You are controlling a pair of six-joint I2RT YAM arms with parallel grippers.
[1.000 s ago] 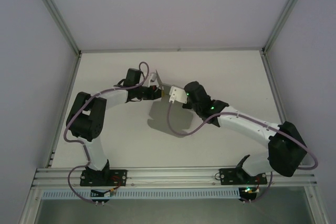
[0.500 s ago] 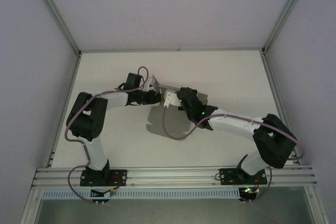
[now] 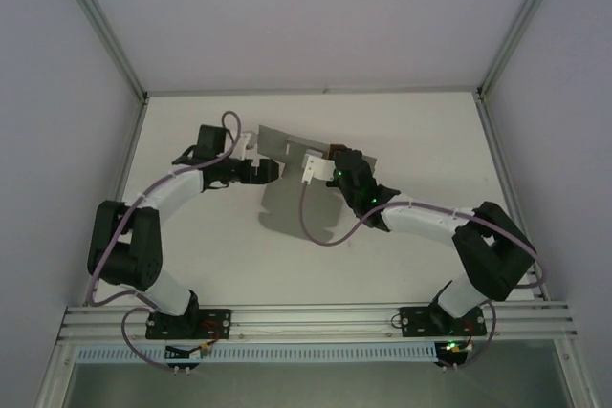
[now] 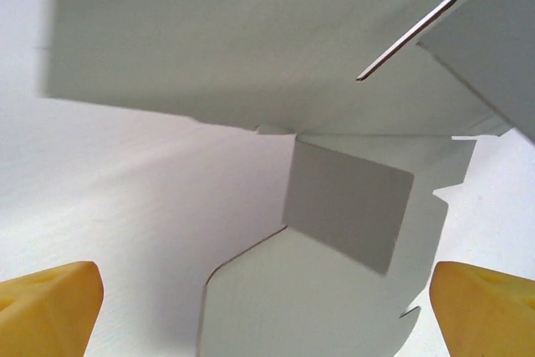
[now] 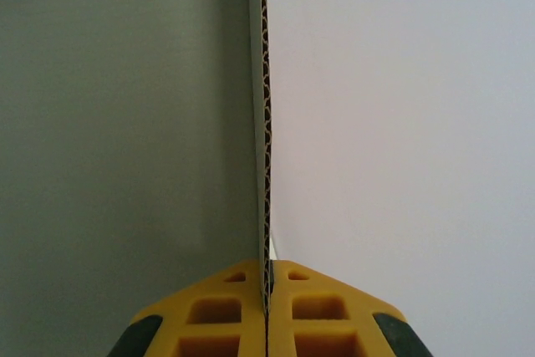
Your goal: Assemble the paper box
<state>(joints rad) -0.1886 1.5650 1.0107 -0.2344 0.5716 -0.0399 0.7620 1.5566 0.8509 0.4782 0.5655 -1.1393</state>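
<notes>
Top external view: the left arm [image 3: 172, 186] bends its elbow out toward the table's [image 3: 411, 131] left edge, and its forearm reaches inward. This puts the left gripper [image 3: 262, 171] just beside the paper box [image 3: 285, 143]. The right arm [image 3: 430, 222] folds at the right side and stretches left, with the right gripper [image 3: 316, 165] at the sheet's far edge. Left wrist view: the yellow fingertips [image 4: 50, 307] are spread wide and grasp nothing, with grey flaps ahead. Right wrist view: the pads [image 5: 217, 315] are clamped on the card's corrugated edge. The sheet is held off the table with its flaps partly folded.

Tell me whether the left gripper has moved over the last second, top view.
Yes. The left gripper has opened and drawn back leftward from the paper box, toward the table's left edge.
</notes>
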